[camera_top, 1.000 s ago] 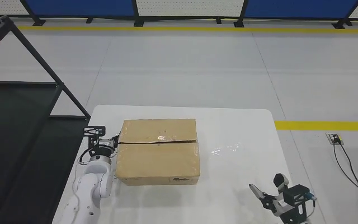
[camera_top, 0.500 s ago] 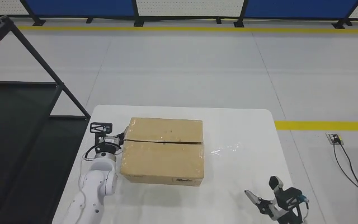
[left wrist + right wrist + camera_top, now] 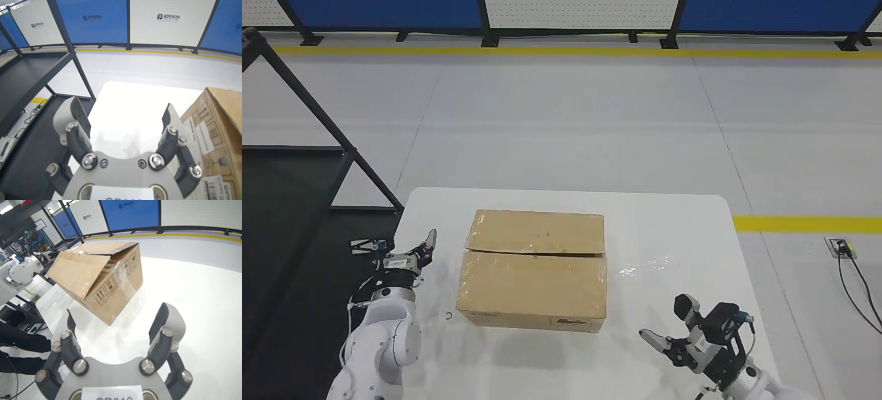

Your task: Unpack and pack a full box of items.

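One brown cardboard box (image 3: 534,270) lies flat on the white, round-cornered counter (image 3: 672,240), near the middle. Its two top flaps are folded down and meet along a seam running the length of the box. In the right wrist view the nearer flap stands slightly lifted at the box's short end, leaving a narrow gap, and clear tape clings to that end.

There are two end effectors, both holding nothing. The left end effector (image 3: 122,106) hovers just beside the box's left short end, apart from it, with its two fingers spread wide. The right end effector (image 3: 667,325) is off the box's near right corner, well apart from it, fingers likewise spread. One black metal shelf rack (image 3: 292,220) stands beyond the box's left end, off the counter.
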Controlling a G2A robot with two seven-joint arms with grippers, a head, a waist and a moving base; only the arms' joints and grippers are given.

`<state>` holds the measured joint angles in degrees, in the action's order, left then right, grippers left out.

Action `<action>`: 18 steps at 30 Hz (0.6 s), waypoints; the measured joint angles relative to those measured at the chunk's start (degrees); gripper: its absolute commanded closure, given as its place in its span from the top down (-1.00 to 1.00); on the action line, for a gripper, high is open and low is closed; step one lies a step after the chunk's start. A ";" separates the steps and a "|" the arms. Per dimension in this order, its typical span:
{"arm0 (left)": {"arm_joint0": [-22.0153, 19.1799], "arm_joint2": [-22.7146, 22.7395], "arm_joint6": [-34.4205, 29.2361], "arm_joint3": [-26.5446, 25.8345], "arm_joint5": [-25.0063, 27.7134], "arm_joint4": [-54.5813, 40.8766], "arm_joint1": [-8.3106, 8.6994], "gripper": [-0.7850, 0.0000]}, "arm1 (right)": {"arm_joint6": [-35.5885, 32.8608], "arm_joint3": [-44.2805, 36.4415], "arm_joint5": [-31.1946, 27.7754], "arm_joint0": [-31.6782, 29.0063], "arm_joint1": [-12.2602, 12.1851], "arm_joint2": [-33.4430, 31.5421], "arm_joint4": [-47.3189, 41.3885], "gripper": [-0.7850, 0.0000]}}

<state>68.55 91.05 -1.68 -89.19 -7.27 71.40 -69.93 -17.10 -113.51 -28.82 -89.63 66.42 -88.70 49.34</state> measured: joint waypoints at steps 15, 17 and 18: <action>15.34 10.83 9.21 -6.94 13.28 -3.10 1.24 1.00 | -5.86 1.25 1.42 5.89 -0.04 1.23 -7.60 1.00; 15.34 10.83 9.21 -6.94 13.28 -3.10 1.24 1.00 | -5.86 1.25 1.42 5.88 -0.04 1.25 -7.62 1.00; 15.36 10.81 9.20 -6.96 13.31 -3.09 1.24 1.00 | -5.68 1.23 1.51 5.85 -0.01 1.54 -8.07 1.00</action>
<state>83.91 101.85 7.52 -96.15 6.04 68.31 -68.70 -22.79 -112.28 -27.31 -83.78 66.41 -87.15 41.27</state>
